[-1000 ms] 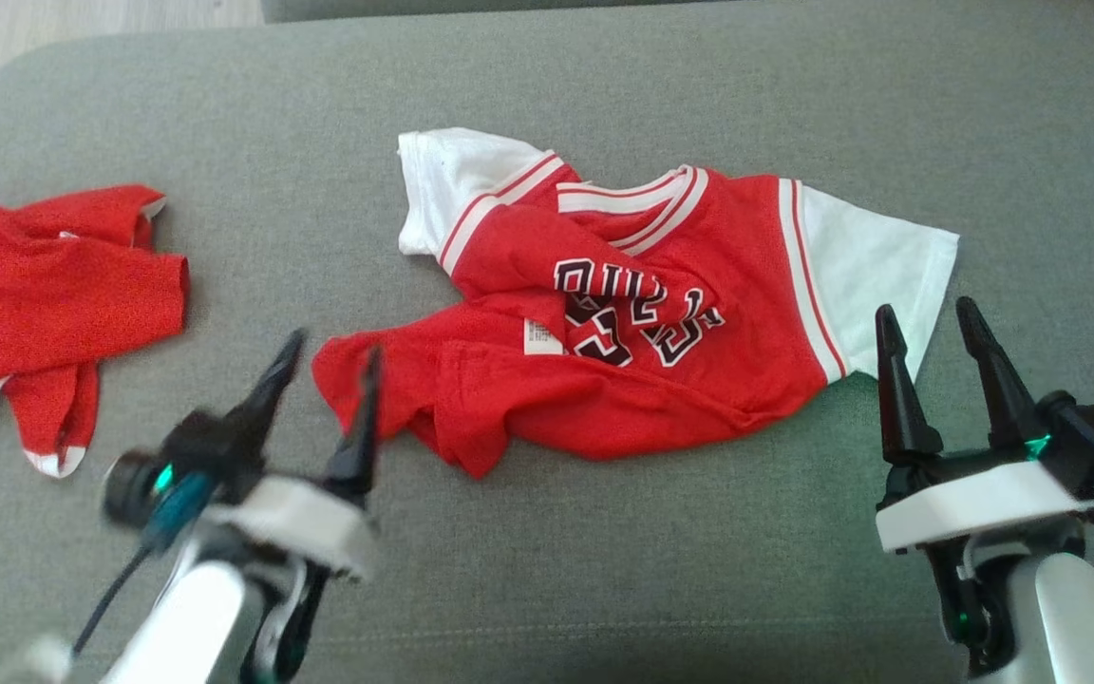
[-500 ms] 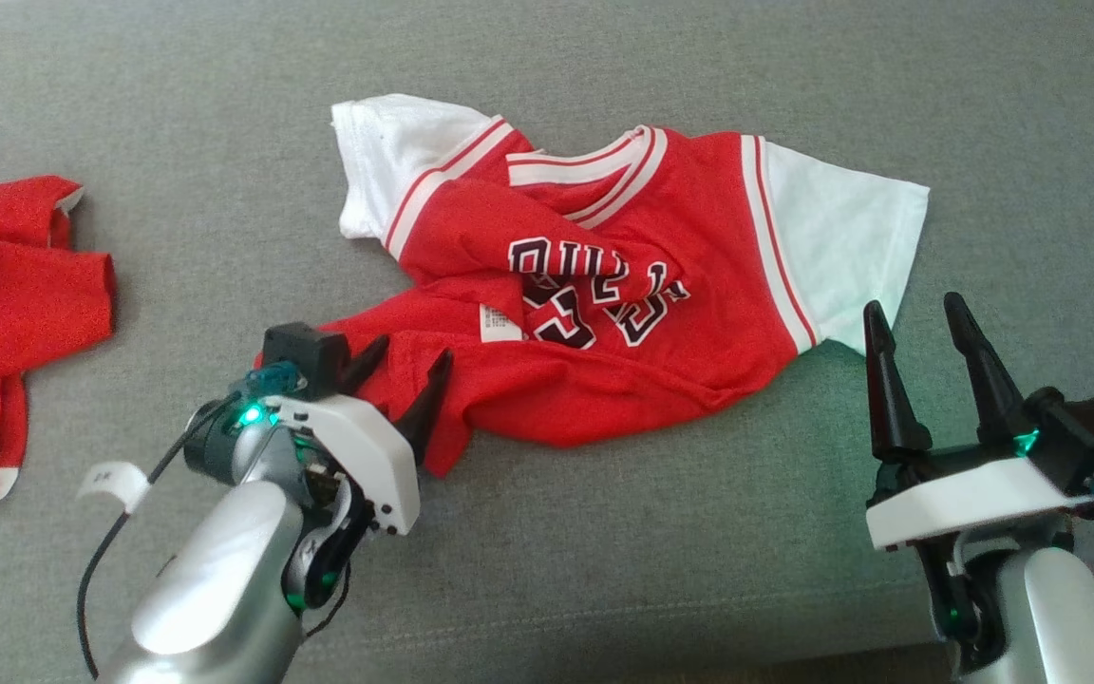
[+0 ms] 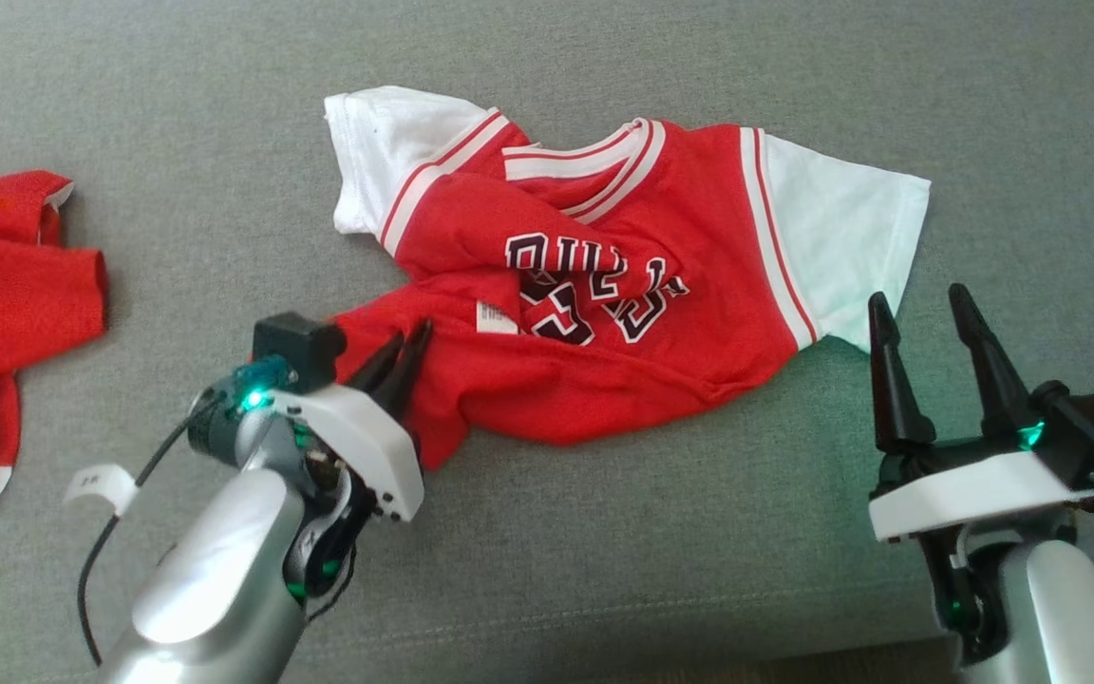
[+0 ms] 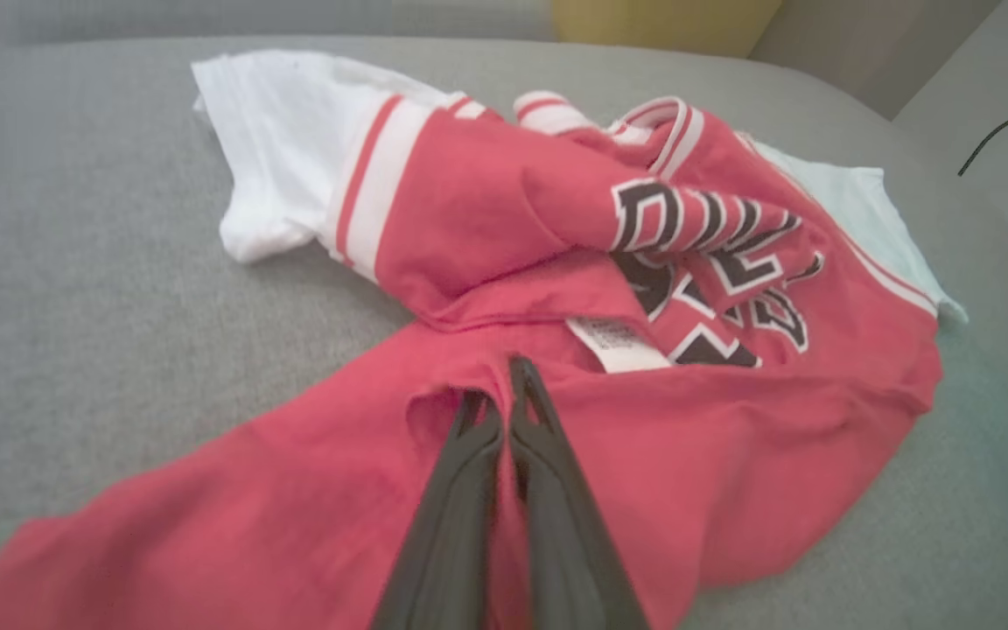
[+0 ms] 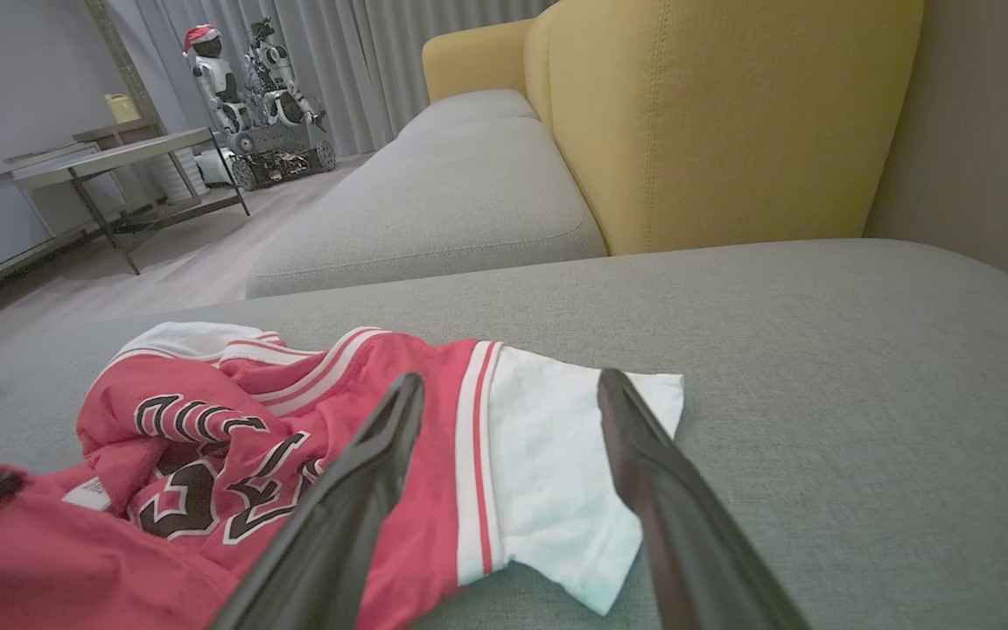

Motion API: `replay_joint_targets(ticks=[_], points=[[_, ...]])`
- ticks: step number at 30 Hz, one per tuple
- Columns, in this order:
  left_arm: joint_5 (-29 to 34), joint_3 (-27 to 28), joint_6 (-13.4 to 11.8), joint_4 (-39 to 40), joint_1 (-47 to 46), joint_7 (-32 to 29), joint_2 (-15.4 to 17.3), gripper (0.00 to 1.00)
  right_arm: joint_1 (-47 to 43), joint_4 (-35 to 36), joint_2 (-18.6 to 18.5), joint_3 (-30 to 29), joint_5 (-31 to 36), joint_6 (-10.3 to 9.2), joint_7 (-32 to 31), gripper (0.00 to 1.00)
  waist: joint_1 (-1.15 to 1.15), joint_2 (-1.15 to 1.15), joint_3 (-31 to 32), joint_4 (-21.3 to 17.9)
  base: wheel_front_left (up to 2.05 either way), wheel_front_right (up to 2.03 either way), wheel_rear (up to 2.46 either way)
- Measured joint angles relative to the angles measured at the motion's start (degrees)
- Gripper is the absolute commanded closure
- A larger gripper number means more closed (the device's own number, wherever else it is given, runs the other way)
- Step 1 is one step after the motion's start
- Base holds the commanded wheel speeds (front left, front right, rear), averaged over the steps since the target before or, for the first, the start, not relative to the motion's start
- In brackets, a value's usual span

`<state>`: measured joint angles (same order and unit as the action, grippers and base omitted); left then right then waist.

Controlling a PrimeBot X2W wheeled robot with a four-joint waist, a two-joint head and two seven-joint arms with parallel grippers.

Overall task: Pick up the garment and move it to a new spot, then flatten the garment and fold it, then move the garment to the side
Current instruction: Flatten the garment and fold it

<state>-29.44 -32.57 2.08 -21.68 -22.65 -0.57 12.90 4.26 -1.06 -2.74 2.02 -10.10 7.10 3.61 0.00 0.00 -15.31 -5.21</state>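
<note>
Left claw (image 3: 414, 332) pinched closed, right claw (image 3: 918, 295) spread wide.

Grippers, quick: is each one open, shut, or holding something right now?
Left gripper: shut, pinching a fold of the red jersey.
Right gripper: open, holding nothing.
</note>
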Motion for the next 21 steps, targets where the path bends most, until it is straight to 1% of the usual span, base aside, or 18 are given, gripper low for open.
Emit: replay_joint_targets(ticks=[5,9,14,18,21], points=[[1.12,-0.01,-0.59,1.55,-0.94,1.65,0.25,1.0,0.96,-1.13,0.0,-2.13,0.02,0.0,-0.11,0.0,0.0,0.0,-0.26,0.4,0.0,0.0,0.0],[1.64,-0.13,-1.14,2.96,-0.96,2.27,0.46,1.0,5.39,-4.68,0.0,-5.1,0.54,0.0,-1.29,0.0,0.0,0.0,-0.84,1.11,0.0,0.0,0.0],[2.16,-0.51,-1.67,4.54,-1.07,2.93,0.35,1.0,13.19,-13.67,-0.01,-8.65,0.7,0.0,-3.35,0.0,0.0,0.0,-2.21,2.47,0.0,0.0,0.0],[2.22,-1.0,-1.68,5.19,-1.65,3.26,-0.07,1.0,18.59,-21.92,-0.04,-11.67,2.89,0.0,-6.1,0.0,0.0,0.0,-3.79,3.71,0.0,0.0,0.0],[2.23,-1.31,-1.68,5.43,-2.47,3.7,-0.22,1.0,22.04,-26.51,-0.22,-13.5,3.75,0.0,-7.42,0.0,0.0,0.0,-5.12,4.42,0.0,0.0,0.0]])
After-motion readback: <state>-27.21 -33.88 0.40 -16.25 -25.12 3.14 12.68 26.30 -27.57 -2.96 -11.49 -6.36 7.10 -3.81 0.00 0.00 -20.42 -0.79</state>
